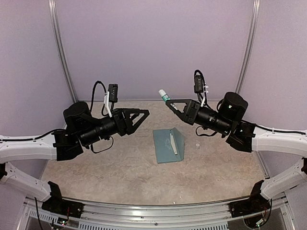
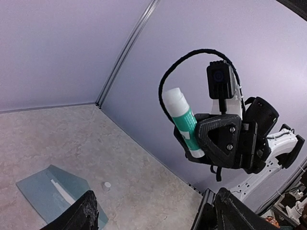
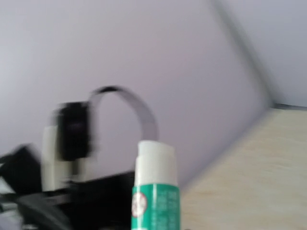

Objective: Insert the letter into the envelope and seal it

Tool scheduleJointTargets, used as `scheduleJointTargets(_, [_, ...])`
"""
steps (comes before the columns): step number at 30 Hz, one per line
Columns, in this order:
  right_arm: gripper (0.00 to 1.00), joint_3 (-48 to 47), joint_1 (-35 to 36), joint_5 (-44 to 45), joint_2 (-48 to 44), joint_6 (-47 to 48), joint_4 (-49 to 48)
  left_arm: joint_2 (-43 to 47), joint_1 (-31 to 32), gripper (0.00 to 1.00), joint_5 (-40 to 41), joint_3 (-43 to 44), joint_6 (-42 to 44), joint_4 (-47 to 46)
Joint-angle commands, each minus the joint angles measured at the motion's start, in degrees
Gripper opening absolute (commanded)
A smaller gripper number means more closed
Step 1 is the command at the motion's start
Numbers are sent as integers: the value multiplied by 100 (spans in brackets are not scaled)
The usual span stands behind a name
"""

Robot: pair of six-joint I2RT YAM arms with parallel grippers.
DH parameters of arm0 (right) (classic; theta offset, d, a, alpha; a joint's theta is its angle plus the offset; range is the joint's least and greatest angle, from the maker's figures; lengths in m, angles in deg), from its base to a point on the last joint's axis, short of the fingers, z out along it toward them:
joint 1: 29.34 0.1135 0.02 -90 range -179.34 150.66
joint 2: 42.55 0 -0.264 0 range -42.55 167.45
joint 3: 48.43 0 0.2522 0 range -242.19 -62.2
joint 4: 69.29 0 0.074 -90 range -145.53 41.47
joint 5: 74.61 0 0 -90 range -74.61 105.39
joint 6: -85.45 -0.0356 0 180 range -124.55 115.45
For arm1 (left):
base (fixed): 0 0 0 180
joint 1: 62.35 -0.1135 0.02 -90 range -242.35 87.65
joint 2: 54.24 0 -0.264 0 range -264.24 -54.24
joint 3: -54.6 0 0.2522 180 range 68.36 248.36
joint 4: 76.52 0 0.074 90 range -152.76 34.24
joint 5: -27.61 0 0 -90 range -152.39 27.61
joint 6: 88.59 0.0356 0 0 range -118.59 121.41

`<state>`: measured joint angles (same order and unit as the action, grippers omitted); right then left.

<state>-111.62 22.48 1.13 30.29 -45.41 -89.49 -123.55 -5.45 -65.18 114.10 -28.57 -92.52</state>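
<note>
Near the middle of the desk (image 1: 120,167) the envelope (image 1: 169,145) lies flat, with a small white cap (image 1: 198,144) just to its right. Up above, my left gripper (image 1: 145,113) hangs wide and empty. Toward the far edge, my right gripper (image 1: 170,104) pinches the glue stick (image 1: 164,96), white end up.

We are seeing bare table (image 1: 110,167) near and left.
The left gripper (image 1: 145,114) and the right gripper (image 1: 169,103), with its glue stick (image 1: 164,96), are facing across a narrow gap above the far side; the envelope (image 1: 168,146) and a small cap (image 1: 198,145) just right of it are lying mid-table.
</note>
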Motion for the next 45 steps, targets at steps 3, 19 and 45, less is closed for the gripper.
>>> scheduleJointTargets(3, [6,-241,-572,932,-166,583,2902,-217,-458,73,-237,-38,-50,636])
scheduleJointTargets(19, [6,-287,-965,760,498,552,4595,-3812,-614,45,-545,1854,440,836])
scheduleJointTargets(45, [7,-77,-1000,605,280,395,4389,-4845,-623,42,-641,1186,870,1051])
